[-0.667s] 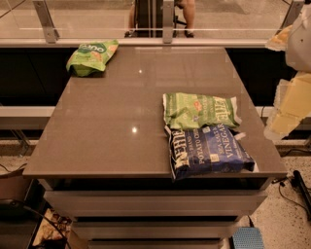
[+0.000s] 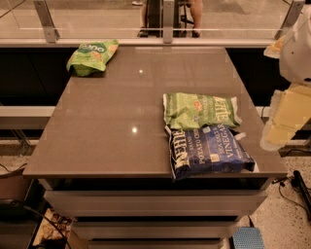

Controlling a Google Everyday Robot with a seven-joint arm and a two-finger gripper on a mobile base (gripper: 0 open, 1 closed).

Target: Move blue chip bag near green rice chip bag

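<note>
Camera view: blue chip bag (image 2: 209, 151) crosswise, claw (image 2: 284, 119) beside.

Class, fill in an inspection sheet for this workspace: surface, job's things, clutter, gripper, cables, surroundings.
Surface: grey table, glossy.
Job's things: blue chip bag flat at the front right; green rice chip bag at the far left corner; well apart.
Clutter: pale green Kettle bag against the blue bag's far side.
Gripper: gripper off the table's right edge, touching no bag.
Cables: black cable on the floor, right.
Surroundings: glass railing; person's legs behind.
</note>
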